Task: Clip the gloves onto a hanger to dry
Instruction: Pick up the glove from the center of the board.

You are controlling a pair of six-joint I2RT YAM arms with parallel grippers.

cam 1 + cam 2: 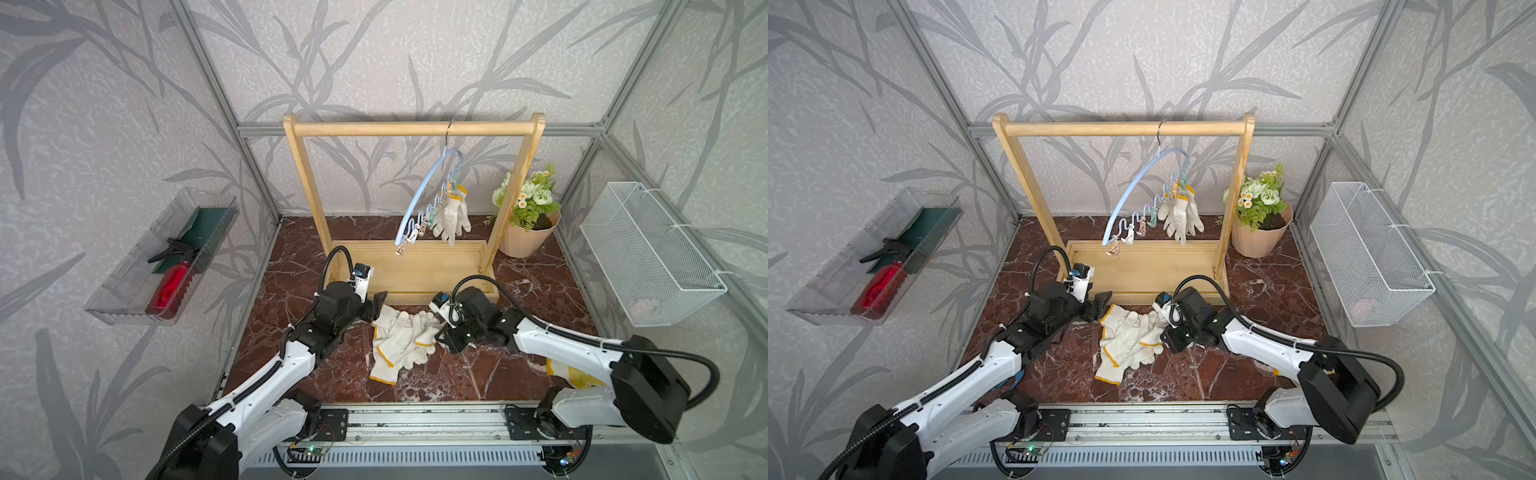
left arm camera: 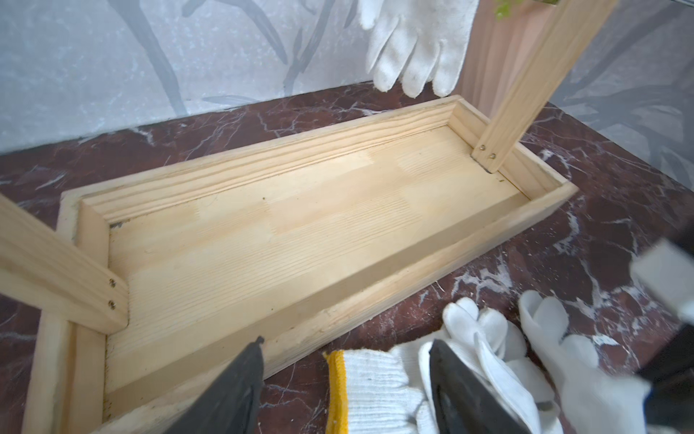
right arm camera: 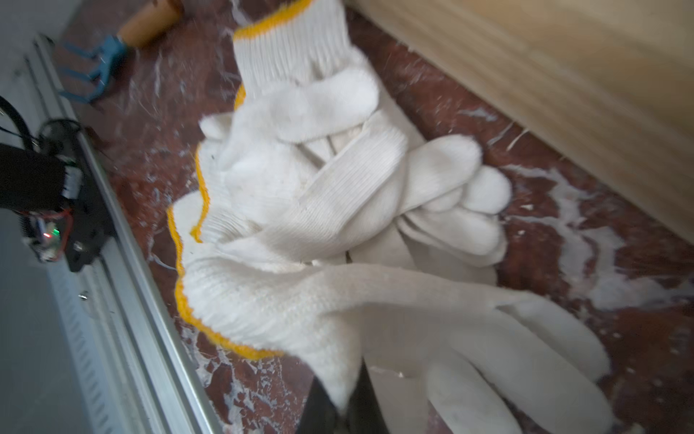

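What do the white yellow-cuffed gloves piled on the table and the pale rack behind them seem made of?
White yellow-cuffed gloves: soft knitted fabric, likely cotton, matte; ribbed stitches show. Pale rack: bare light wood, perhaps pine; grain lines and screw heads visible.

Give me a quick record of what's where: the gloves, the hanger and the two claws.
hanger: hooked on wooden rack, hanging tilted
hung gloves: clipped to hanger, dangling
glove pile: loose on table, in front of rack
left gripper: open, at pile's edge
right gripper: shut on loose glove from pile
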